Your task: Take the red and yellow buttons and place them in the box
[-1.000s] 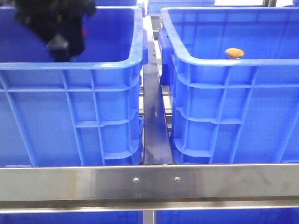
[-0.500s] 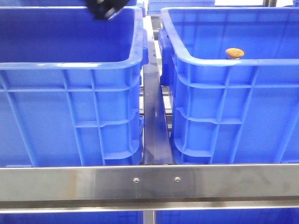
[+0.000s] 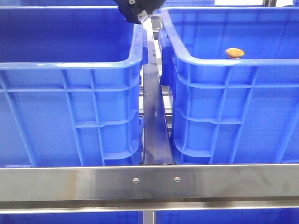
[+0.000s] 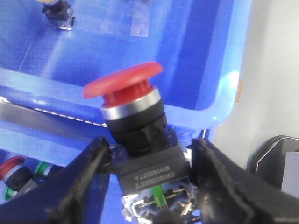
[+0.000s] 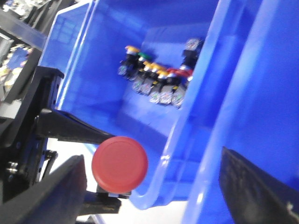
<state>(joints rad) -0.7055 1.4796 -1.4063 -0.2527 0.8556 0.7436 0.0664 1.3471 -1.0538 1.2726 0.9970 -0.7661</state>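
My left gripper [image 4: 150,156] is shut on the black body of the red button [image 4: 124,80], whose domed cap points away from the fingers. In the front view this gripper [image 3: 136,13] hangs at the top, over the inner rim of the left crate [image 3: 70,65], and the red button does not show there. The yellow button [image 3: 234,52] lies inside the box [image 3: 224,63] on the right. My right gripper [image 5: 154,196] is open with nothing between its fingers; beyond it the red button's cap [image 5: 119,163] shows, held by the left arm.
A narrow dark gap [image 3: 153,116] separates the two blue crates. A steel rail [image 3: 149,182] runs across the front. One crate holds several mixed buttons [image 5: 159,81] in a cluster. More buttons [image 4: 16,172] lie below the left gripper.
The left gripper has risen out of the left crate and moved right to that crate's inner rim, carrying the red button. The yellow button has stayed put.
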